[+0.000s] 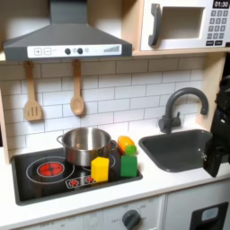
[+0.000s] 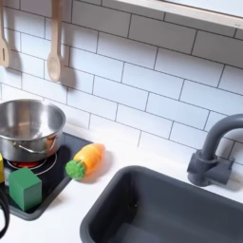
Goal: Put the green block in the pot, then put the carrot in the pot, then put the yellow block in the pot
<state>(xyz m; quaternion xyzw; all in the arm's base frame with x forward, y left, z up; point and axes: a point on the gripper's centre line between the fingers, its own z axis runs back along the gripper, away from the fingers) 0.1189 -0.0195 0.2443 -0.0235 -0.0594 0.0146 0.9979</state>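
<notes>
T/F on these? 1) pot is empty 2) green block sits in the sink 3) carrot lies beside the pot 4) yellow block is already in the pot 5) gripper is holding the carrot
1) True: the pot has nothing visible inside.
2) False: the green block stands on the black stovetop, not in the sink.
3) True: the carrot lies next to the pot at the stovetop's edge.
4) False: the yellow block stands on the stovetop in front of the pot.
5) False: the gripper hangs over the sink, away from the carrot.
</notes>
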